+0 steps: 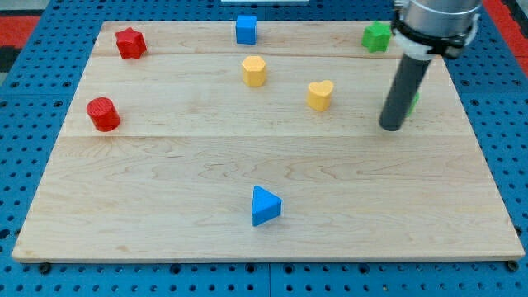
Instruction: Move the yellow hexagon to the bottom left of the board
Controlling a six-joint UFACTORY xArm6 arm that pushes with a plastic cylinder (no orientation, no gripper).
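In the camera view, the yellow hexagon (254, 71) sits in the upper middle of the table (165, 181), with a yellow heart (320, 95) to its right. My tip (391, 126) rests at the frame's upper right, well apart from the hexagon, just beside a partly hidden green block (412, 101). There is no hand: the rod holds nothing.

Board (165, 165): pale wood, fine grain in long bands
Surround (33, 99): blue pegboard, dotted with holes
Hexagon (254, 71): yellow
Heart (320, 95): yellow
Star (129, 42): red
Cylinder (103, 114): red
Cube (246, 29): blue
Triangle (265, 205): blue
Block at the view's top, above my tip (391, 126): green (377, 36)
Rod (404, 87): dark grey, near black
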